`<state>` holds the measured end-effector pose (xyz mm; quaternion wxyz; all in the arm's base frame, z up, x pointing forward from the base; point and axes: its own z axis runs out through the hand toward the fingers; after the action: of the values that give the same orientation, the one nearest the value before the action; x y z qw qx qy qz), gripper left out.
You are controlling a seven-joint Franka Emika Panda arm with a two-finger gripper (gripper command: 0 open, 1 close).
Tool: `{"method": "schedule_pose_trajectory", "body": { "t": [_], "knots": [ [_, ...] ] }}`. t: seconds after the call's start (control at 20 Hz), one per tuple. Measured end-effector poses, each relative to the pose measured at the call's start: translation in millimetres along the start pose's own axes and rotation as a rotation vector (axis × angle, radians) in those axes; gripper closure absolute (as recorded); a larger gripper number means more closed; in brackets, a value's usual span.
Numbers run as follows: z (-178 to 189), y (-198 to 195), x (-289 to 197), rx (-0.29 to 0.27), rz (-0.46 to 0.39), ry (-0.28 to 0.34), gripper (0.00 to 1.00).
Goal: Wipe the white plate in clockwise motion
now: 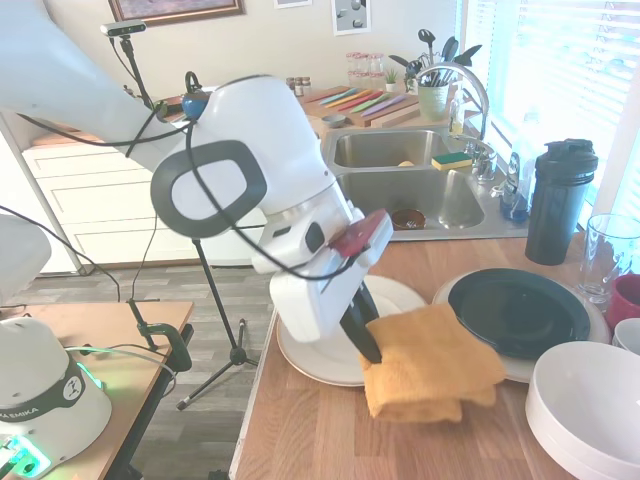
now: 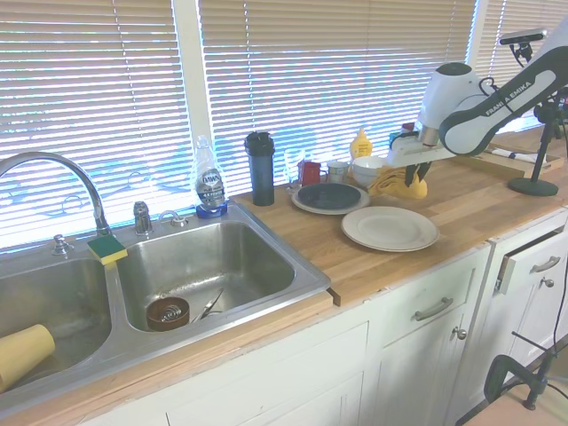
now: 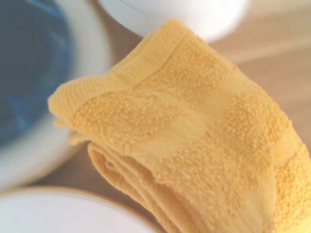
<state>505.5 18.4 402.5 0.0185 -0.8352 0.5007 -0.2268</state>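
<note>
The white plate (image 1: 318, 352) lies on the wooden counter, partly hidden behind my arm; the second exterior view shows the whole white plate (image 2: 390, 228), bare. My gripper (image 1: 362, 338) is shut on one edge of a folded yellow cloth (image 1: 432, 362). The cloth hangs lifted just past the plate's right rim, between it and the dark green plate. In the second exterior view my gripper (image 2: 410, 174) holds the cloth (image 2: 395, 183) above the counter, behind the plate. The cloth (image 3: 194, 145) fills the wrist view.
A dark green plate on a cream plate (image 1: 518, 312) sits right of the white plate. White bowls (image 1: 590, 405) stand at the near right, with a black bottle (image 1: 560, 200) and a glass (image 1: 608, 255) behind. The double sink (image 1: 400, 195) lies beyond. The counter's edge drops off at the left.
</note>
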Motion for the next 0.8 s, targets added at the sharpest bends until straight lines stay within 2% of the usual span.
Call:
{"method": "schedule_pose_trajectory", "body": {
  "t": [0.35, 0.8],
  "knots": [
    [-14.5, -24.2, -34.2, 0.010, -0.004, -0.078, 1.00],
    [-15.2, -22.3, -97.2, -0.007, -0.074, -0.167, 1.00]
  ]
}}
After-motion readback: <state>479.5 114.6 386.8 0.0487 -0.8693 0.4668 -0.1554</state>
